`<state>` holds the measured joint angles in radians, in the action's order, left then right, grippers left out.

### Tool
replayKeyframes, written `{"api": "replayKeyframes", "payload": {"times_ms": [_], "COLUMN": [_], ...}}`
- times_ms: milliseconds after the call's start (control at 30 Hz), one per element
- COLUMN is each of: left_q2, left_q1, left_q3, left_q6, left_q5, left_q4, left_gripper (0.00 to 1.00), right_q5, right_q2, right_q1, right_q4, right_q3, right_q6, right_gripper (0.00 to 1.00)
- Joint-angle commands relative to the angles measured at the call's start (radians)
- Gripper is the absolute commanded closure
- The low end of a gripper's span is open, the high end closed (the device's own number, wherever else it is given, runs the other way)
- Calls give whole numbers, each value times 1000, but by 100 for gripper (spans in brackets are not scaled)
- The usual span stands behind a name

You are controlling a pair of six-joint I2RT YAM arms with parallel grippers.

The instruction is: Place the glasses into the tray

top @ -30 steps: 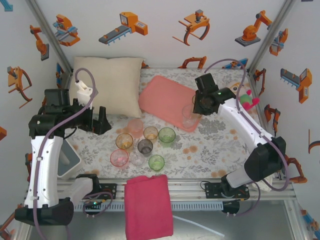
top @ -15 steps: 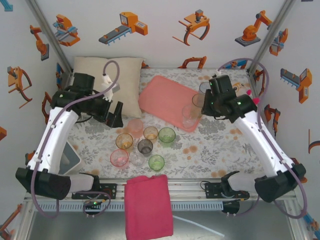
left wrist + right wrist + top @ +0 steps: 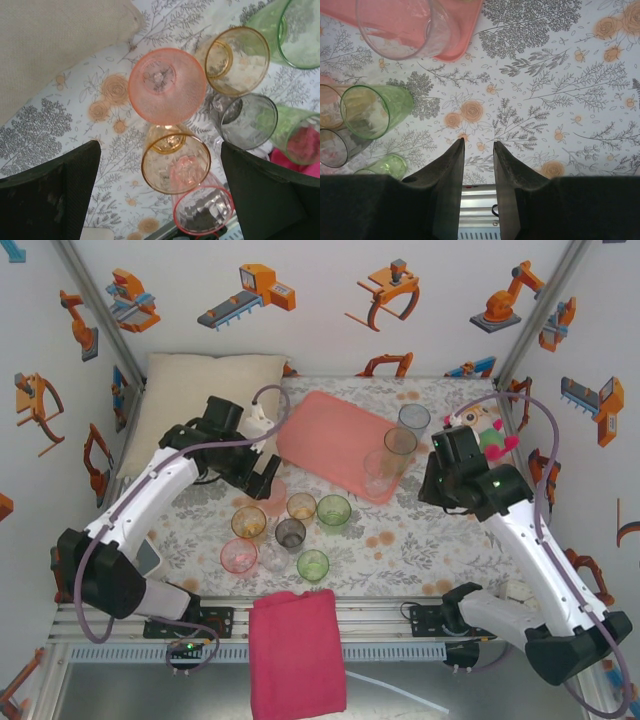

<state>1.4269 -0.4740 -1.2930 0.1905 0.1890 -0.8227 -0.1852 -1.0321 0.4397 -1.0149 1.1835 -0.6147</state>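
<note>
Partly done: three glasses point(image 3: 400, 445) stand at the right end of the tray point(image 3: 325, 435), at least one clearly on it. Eight more wait clustered on the table point(image 3: 430, 540), nearer and to the left. Left gripper point(image 3: 160, 165) spread wide, empty, above the pink glass point(image 3: 166, 85); right gripper point(image 3: 479, 165) narrowly parted, empty, just near of the tray corner.

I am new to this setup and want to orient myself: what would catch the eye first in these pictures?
First the cluster of coloured glasses in the middle of the flowered table, with the left gripper wide open right above it. Behind lies the salmon-pink tray, a few clear glasses at its right end; the right gripper hangs empty nearby, jaws slightly apart.
</note>
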Motion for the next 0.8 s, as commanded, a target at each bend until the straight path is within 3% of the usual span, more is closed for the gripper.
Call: {"api": "replayKeyframes", "payload": {"times_ms": [0,400,767], "left_q2": [33,48,105], "left_q1": [-7,-10,-10], "left_q3": [0,103,112], "left_q6": [-44,-76,-88], "left_q5": [-37,-48,-62], "left_q4": [94,182,229], "left_gripper": [7,16,38], "right_q5": [-34,-41,-37], "right_q2": [32,42,54], "right_q1": [-6,-6,-5], "right_q4": [-9,19,50], "right_q3": [-27,-79,-134], "right_q6": [-42,-58,-74], "right_gripper": [69,69,69]}}
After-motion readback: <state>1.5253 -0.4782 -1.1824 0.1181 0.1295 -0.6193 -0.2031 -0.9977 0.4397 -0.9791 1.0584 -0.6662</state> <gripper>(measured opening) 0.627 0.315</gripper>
